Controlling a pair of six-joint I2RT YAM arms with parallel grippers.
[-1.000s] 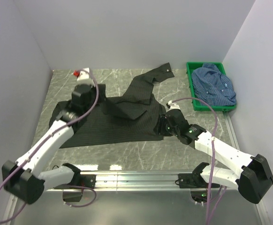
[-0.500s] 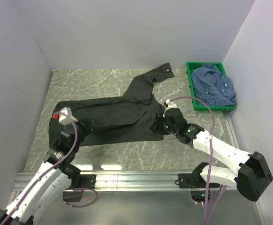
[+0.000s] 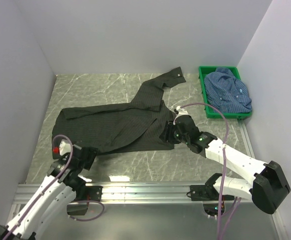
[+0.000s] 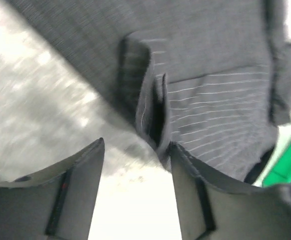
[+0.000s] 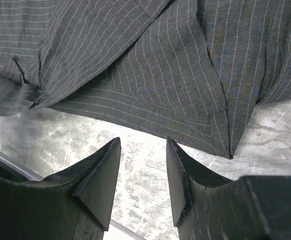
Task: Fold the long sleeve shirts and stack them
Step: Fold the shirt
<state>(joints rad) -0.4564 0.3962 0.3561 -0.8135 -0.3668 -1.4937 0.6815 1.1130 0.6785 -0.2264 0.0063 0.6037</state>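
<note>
The black long sleeve shirt (image 3: 116, 125) lies spread across the middle of the table, with one sleeve (image 3: 160, 85) reaching toward the far right. My left gripper (image 3: 89, 154) sits at its near-left edge, open. In the left wrist view this gripper (image 4: 136, 144) has the tip of a folded edge of the black shirt (image 4: 205, 95) between its fingers, against the right one. My right gripper (image 3: 165, 135) is at the shirt's near-right hem. Up close the right gripper (image 5: 143, 141) is open over bare table, just short of the hem (image 5: 150, 120). The blue shirt (image 3: 229, 91) lies bunched in the crate.
A green plastic crate (image 3: 202, 95) stands at the far right of the marble table (image 3: 85, 90). White walls close in the left, back and right sides. The metal rail (image 3: 145, 190) carrying both arm bases runs along the near edge.
My left gripper pulled back from the shirt's far-left part toward the near edge, drawing cloth with it, then opened and let go. The right gripper hardly moved.
</note>
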